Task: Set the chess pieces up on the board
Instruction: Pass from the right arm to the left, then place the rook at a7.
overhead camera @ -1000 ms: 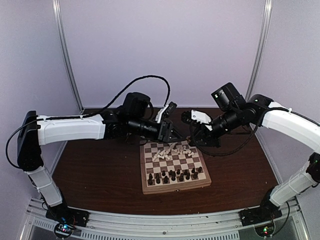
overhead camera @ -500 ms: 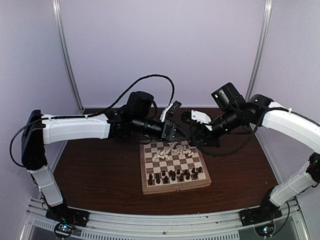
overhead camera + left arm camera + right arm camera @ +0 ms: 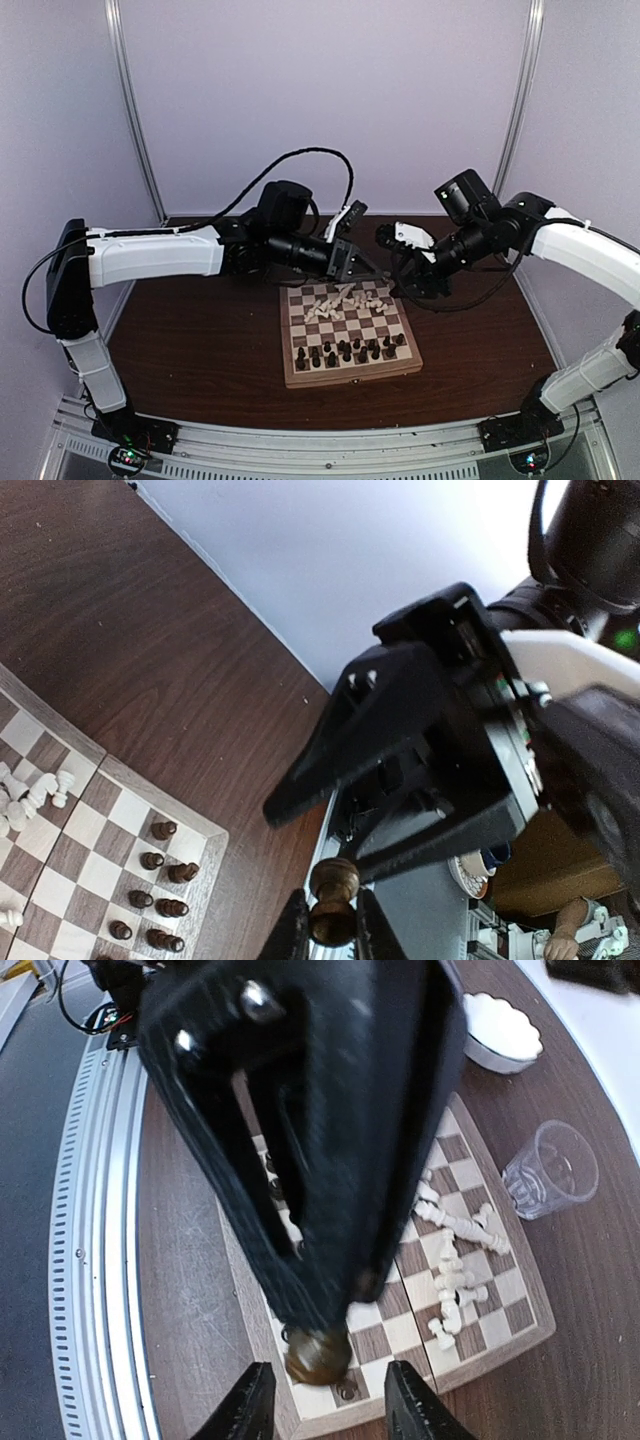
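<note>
Left tool pinches a dark piece, right tool open around it; below them dark rows stand on board, white pieces lie heaped, unset.

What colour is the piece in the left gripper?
Dark brown; the chess piece shows best in the left wrist view.

The table was dark brown wood, grained, with a soft sheen. The board looked like pale wood, smooth and satin-finished. The dark piece pinched in the left claw was turned wood, polished and glossy; the cream pieces looked matt. The left claw and the right claw were matt black plastic, and the arm shells were smooth white plastic. The tumbler was clear glass and the bowl was glossy white.
</note>
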`<state>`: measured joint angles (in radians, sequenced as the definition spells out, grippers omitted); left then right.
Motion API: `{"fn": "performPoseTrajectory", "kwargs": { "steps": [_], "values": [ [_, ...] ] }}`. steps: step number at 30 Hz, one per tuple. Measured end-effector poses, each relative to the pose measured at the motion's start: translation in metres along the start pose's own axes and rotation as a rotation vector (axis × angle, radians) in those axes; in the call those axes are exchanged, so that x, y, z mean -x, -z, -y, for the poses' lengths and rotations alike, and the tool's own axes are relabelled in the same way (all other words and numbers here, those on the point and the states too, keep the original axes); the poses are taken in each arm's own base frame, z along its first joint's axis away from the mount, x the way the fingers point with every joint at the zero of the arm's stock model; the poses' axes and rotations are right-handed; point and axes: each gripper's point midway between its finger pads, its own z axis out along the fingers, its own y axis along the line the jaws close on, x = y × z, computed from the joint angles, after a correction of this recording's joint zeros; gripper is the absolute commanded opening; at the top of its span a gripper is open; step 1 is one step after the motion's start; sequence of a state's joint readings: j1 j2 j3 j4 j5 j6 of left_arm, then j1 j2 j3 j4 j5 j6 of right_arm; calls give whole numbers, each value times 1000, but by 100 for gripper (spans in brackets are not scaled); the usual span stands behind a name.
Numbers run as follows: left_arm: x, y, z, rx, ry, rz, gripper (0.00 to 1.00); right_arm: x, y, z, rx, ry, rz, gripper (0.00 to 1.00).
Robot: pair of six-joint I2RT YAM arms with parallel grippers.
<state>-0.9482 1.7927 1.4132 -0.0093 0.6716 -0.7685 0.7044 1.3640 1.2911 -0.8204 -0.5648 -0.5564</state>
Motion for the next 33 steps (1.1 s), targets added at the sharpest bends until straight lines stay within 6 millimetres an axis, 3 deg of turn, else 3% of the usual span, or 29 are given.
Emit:
{"fn": "performPoseTrajectory", "kwargs": {
  "steps": [3,7,11,15,22,28,33],
  "values": [
    [7,0,3,20,-37,5,9,-18,20,13,-41,-54,1,47],
    [15,-10,9,62,-118,-7,9,-60,61,36,-142,-199,45,52],
    [12,-36,14,116,-217,-53,9,-104,95,63,-279,-408,97,55],
    [-5,-72,12,204,-337,-142,9,-138,118,95,-415,-582,132,55],
    [-47,-122,-10,334,-515,-316,9,-150,122,110,-463,-638,124,56],
    [-85,-136,-58,442,-569,-455,9,-156,117,109,-453,-653,109,56],
    [-105,-142,-86,498,-606,-530,9,-157,116,109,-451,-654,108,57]
  ]
}}
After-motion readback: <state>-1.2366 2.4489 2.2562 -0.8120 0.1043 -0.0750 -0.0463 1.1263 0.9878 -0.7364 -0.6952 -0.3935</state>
